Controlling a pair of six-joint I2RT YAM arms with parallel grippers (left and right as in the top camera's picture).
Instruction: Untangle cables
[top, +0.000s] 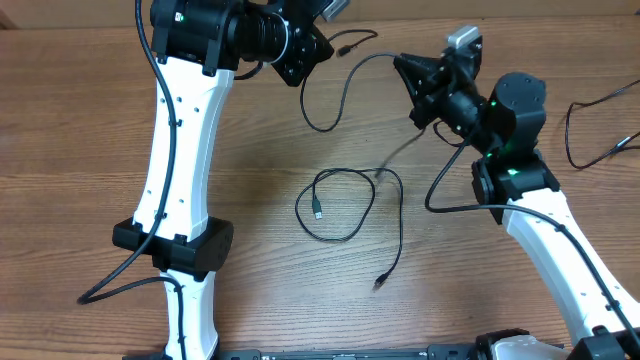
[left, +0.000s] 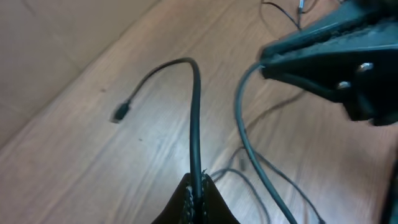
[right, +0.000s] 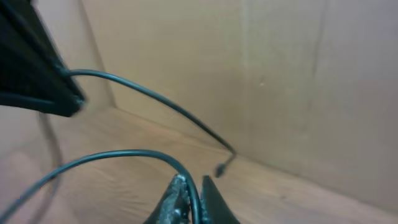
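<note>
Wooden desk, seen from above. Left hand closed on a lifted cable near its plug; right hand pinching another stretch. Loose cables looped flat mid-desk.

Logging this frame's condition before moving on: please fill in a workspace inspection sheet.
Surface: brown wooden table.
Job's things: thin black plug-ended cable hangs between both tools; second thin black cable lies looped mid-table; third thin black cable at the right edge.
Clutter: nothing seen.
Grippers: left tool and right tool each shut on the hanging cable.
Cables: thick black arm wiring loops beside the right arm.
Surroundings: tan wall panel.
</note>
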